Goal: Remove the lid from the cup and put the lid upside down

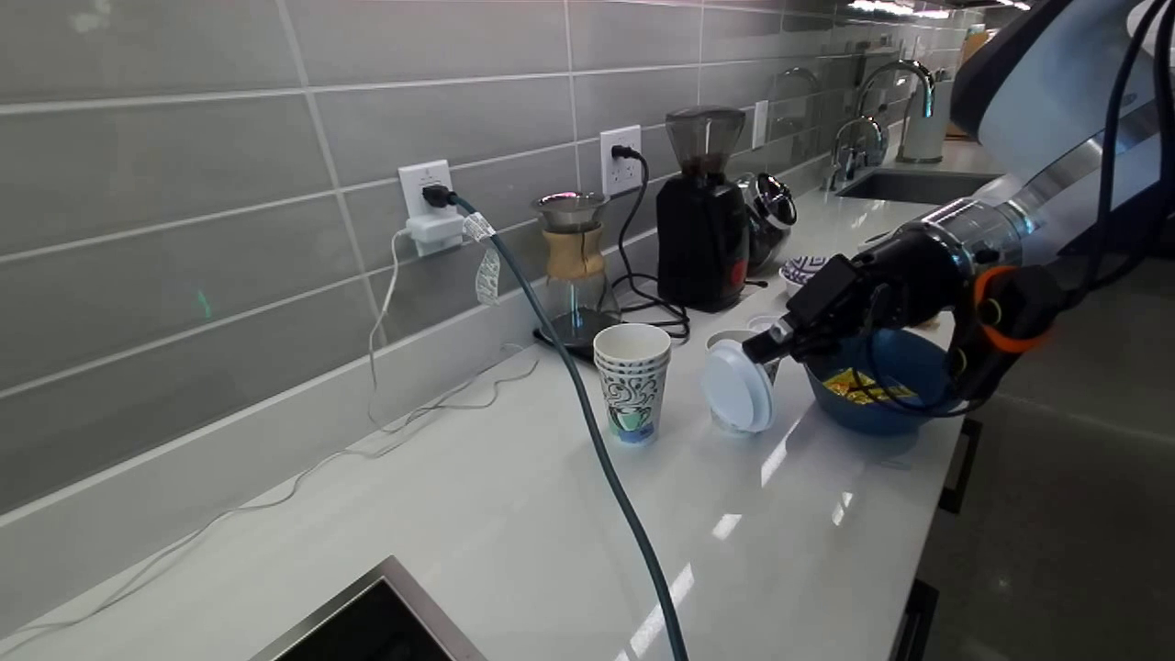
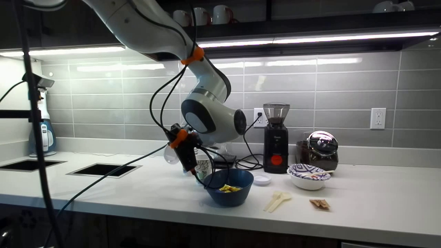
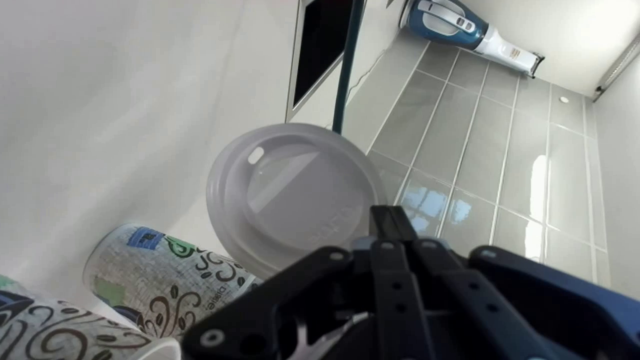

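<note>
On the glossy white worktop (image 1: 441,505), the cup (image 1: 728,339) stands near the hand (image 3: 392,222), which pinches the tilted lid (image 3: 297,200) by its edge. Removal looks done; next calls for inverting and lowering it.

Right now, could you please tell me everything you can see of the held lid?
The lid is a round, white, plastic-looking disc with a raised rim, an oblong sip hole and faint lettering. Pinched at its edge by the closed tool, it hangs steeply tilted above the counter, partly hiding the cup in an exterior view.
</note>
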`<state>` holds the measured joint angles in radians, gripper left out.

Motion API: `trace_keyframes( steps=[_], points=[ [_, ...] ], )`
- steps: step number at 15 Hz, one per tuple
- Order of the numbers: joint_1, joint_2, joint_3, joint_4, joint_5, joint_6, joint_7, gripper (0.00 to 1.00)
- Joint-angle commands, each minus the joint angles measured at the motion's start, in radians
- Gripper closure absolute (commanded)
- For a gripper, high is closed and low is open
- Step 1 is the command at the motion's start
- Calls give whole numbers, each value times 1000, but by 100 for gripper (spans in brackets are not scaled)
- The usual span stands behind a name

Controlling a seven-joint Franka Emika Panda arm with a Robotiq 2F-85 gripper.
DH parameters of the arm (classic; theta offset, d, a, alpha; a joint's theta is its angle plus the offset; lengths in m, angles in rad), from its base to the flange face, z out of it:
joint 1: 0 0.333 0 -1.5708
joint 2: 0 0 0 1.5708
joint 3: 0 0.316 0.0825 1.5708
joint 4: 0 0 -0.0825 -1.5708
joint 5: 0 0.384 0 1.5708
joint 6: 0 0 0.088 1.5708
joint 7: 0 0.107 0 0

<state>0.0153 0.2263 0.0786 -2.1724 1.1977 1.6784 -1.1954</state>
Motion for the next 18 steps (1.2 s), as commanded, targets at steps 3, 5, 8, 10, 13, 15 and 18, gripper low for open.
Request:
trace_keyframes(
  steps=[3, 5, 8, 10, 13, 15, 18],
  points=[
    [34, -93, -2, -76, 68, 74, 4, 100],
    [50, -134, 4, -99, 71, 131, 6, 100],
    [74, -182, 18, -122, 65, 204, 44, 100],
    [85, -222, 28, -160, 94, 227, 67, 100],
    [98, -312, 39, -273, 196, 293, 62, 100],
    [94, -359, 36, -346, 271, 304, 20, 100],
    [63, -391, 1, -445, 374, 251, -75, 100]
  ],
)
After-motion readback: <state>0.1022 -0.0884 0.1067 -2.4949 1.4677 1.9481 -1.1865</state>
